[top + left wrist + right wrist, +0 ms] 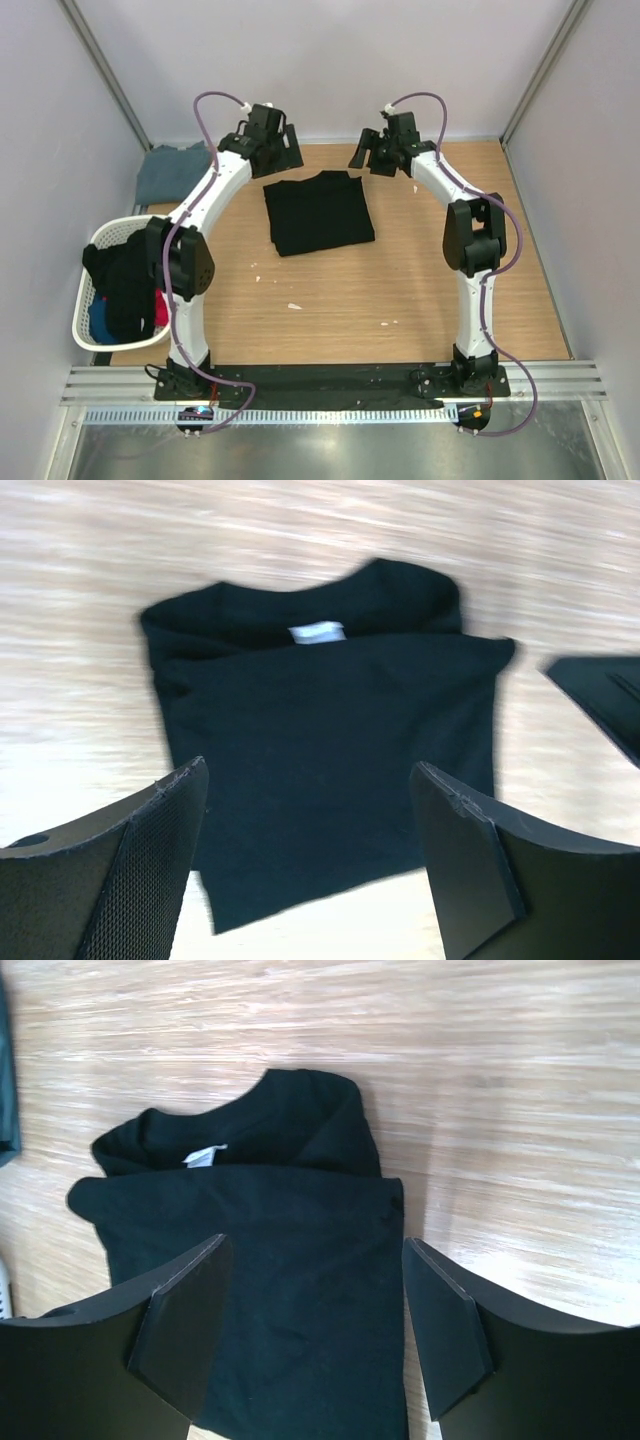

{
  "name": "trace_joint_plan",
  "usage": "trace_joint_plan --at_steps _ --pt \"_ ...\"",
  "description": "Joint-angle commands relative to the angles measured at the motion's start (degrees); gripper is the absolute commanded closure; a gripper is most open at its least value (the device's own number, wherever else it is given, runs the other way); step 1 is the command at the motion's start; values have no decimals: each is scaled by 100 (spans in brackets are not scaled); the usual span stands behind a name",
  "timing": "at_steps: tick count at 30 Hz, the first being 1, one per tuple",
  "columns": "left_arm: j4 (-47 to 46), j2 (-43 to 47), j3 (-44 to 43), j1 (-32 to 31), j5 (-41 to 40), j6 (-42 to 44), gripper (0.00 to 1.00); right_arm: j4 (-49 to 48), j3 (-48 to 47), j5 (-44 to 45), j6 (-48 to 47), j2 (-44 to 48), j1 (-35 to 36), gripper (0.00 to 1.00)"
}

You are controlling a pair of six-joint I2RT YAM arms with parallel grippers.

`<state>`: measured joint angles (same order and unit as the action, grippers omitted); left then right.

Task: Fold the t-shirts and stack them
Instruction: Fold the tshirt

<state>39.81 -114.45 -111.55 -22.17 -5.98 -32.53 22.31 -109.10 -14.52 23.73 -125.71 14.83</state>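
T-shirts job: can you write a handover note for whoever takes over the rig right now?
Open and empty: left fingers and right fingers, both above the black t-shirt.
Black t-shirt lies folded mid-table. The grey-blue t-shirt lies apart at the far-left corner; whether it is folded is unclear.
Done: black one folded.
Left: stack the two; the white laundry basket holds more dark clothing.

Table [400, 290]: light wood-grain top.
Laundry basket [82, 300]: white plastic, at the table's left edge.
Scraps [293, 306]: small, pale, scattered mid-table.
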Motion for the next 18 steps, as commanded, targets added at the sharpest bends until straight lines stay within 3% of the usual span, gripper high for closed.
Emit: trace_joint_plan --at_steps 1,9,18 --pt "263 -103 -349 187 -676 10 17 -315 -41 239 80 310 20 25" --pt "317 -199 -166 248 -852 -174 12 -393 3 502 369 319 11 25" --pt "668 -1043 -842 635 -835 -780 14 -376 -305 995 712 -217 29 27"
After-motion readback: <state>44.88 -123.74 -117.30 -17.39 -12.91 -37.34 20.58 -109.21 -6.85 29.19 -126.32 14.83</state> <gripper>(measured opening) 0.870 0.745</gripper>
